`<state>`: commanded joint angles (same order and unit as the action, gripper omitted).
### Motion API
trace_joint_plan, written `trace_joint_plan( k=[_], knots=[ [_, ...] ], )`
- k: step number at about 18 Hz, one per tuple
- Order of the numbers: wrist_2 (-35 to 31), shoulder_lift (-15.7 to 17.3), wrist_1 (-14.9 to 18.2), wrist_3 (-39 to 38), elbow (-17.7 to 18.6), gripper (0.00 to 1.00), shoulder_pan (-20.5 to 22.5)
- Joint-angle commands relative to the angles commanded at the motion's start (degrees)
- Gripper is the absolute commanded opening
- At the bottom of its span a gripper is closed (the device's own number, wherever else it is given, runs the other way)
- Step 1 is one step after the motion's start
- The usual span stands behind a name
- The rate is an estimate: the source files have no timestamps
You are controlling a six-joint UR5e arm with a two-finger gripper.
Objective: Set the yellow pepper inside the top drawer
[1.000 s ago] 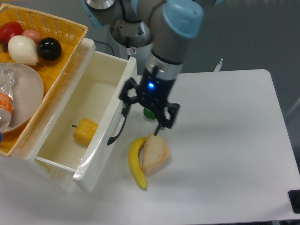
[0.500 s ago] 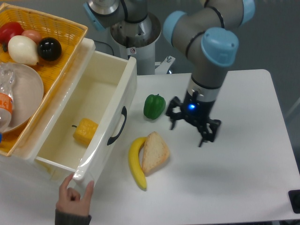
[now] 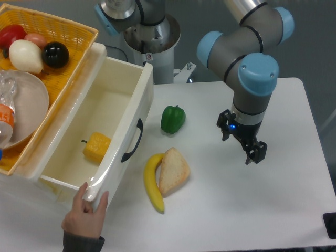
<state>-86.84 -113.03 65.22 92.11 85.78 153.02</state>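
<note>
**Pepper already in drawer, arm cleared off to the right**

Near edge first: a human hand (image 3: 85,216) had come in at the table's front-left and gripped the front corner of the top drawer (image 3: 126,100). A second before, no hand was there. We read that as someone about to push the drawer shut, but that's a guess.

Mid-table: banana (image 3: 152,182) and the bread slice (image 3: 174,170) lay touching, just right of the drawer front, unmoved across the frames. Green pepper (image 3: 172,118) sat behind them, uncovered once the arm swung away.

The yellow pepper (image 3: 96,147) lay on the drawer floor, toward the front-left, in the same spot as a second earlier. So we judged the placing done; nothing left but retreat.

The gripper (image 3: 245,144) had travelled from over the drawer handle to the right half of the table, beyond the green pepper. Jaws stood spread, holding nothing. The pepper was well apart from them, off to their left with the drawer wall between.

Far left: the wicker basket (image 3: 79,31) with its contents, untouched.
</note>
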Motion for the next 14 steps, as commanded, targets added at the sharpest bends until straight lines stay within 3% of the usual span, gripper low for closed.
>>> trace_joint_plan(
  k=[14],
  knots=[
    [-0.9, -0.4, 0.4, -0.3, 0.1, 1.0, 0.2]
  ],
)
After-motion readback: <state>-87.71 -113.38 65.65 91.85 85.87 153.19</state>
